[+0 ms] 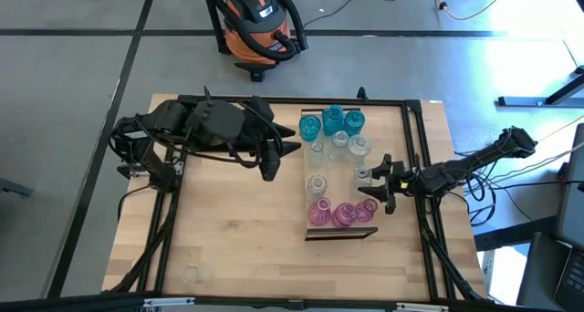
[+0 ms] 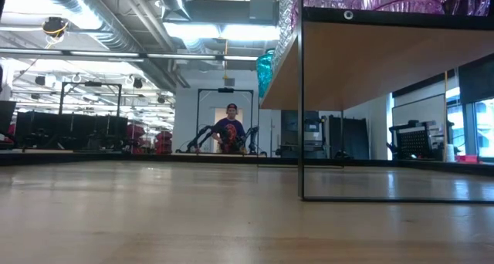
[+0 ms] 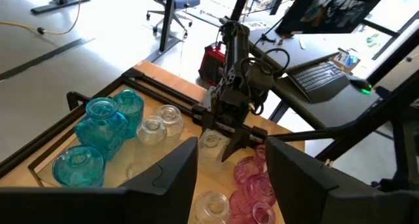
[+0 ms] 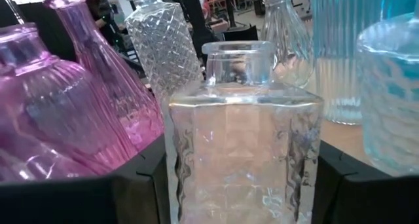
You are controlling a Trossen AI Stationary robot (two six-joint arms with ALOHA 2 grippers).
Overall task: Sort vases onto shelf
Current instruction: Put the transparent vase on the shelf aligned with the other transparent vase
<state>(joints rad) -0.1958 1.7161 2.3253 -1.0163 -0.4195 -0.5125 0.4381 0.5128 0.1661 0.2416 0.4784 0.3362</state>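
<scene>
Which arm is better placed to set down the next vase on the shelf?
Right. The right gripper is already at the long light-wood shelf with a small clear square glass vase between its fingers. The left gripper hangs open beside the shelf, holding nothing.

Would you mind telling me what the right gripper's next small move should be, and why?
Probably open and back away. The right gripper brackets a clear vase that stands upright on the shelf, between the pink vases and the teal vases. The left gripper waits beside the shelf.
</scene>
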